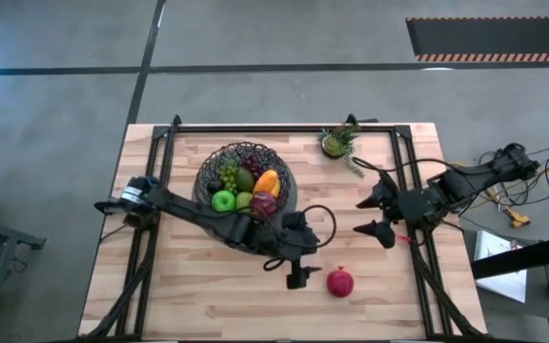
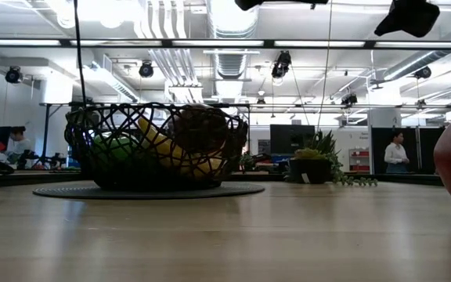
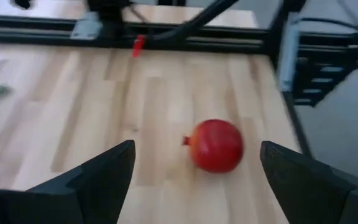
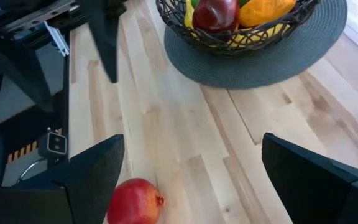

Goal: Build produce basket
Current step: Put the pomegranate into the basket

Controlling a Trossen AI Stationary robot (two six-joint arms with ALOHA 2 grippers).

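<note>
The black wire basket (image 1: 245, 162) stands on its dark grey disc base at the table's far middle. It holds a green apple, grapes, banana, orange piece and red apple. The red pomegranate (image 1: 340, 282) lies on its side on the bare wood near the near edge, also seen as pomegranate (image 3: 216, 146) and pomegranate (image 4: 135, 200). My left gripper (image 1: 310, 264) is open, hovering just left of the pomegranate and facing it; in its wrist view the left gripper (image 3: 197, 149) has a finger on either side, apart from the fruit. My right gripper (image 1: 363, 215) is open over the table's right part, touching nothing.
A small potted green plant (image 1: 337, 143) stands at the far edge, right of the basket, with a loose sprig (image 1: 354, 167) beside it. Black frame rails (image 1: 417, 219) run along the table's sides. Bare wood lies between the basket and the near edge.
</note>
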